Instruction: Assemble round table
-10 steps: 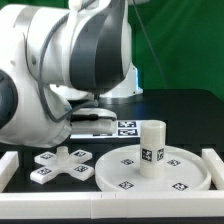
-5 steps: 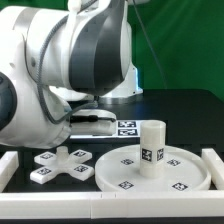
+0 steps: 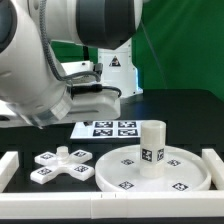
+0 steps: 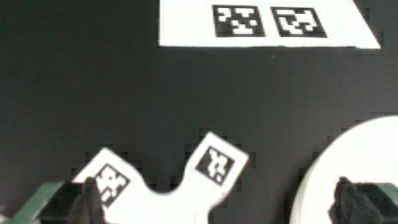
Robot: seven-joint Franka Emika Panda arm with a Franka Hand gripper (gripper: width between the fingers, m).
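The cross-shaped base (image 3: 60, 167) lies flat on the table (image 3: 190, 110) just beside the round disc (image 3: 195, 175), under the gripper (image 4: 214, 203), whose jaws stand spread and empty. Judged light, stiff and smooth plastic, it is best pinched squarely across one arm

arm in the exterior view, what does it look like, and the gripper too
The arm is bulky, with glossy white rounded shells and dark grey bands between them. In the wrist view the gripper shows only as two dark, blocky fingers; no markings can be made out on them.
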